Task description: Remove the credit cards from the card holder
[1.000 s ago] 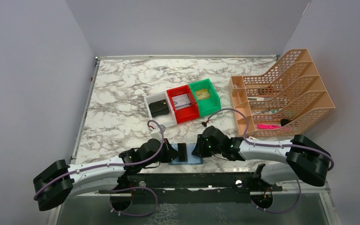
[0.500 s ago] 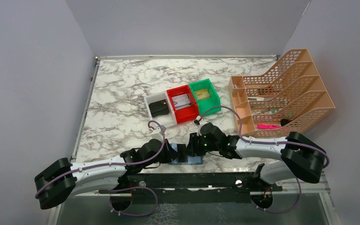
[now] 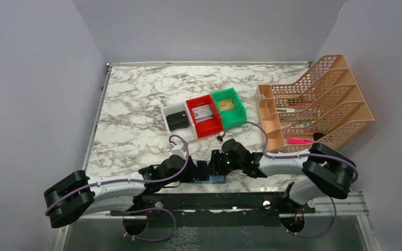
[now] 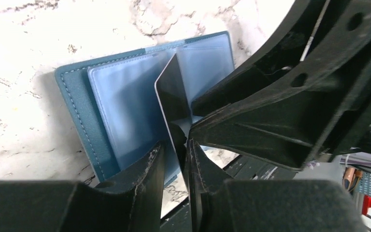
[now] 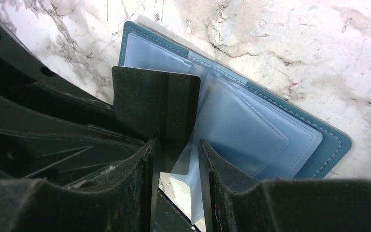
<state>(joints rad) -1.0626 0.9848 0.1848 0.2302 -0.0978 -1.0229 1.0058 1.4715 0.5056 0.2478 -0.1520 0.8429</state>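
Left gripper (image 4: 176,146) and right gripper (image 5: 177,143), jaws narrowly parted, are straddling a black card (image 5: 154,101) standing in the six-o'clock card holder (image 5: 331,140).

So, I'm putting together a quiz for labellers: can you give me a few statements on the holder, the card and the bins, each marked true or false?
1. The holder lies open. True.
2. A black card stands on edge over the holder, between the fingers of the left gripper. True.
3. The holder sits in the red bin. False: it lies on the table at the near edge, between the left gripper and the right gripper.
4. The green bin is left of the red one. False: in the top view the green bin is right of the red bin.
5. A peach rack stands at the table's right side. True.
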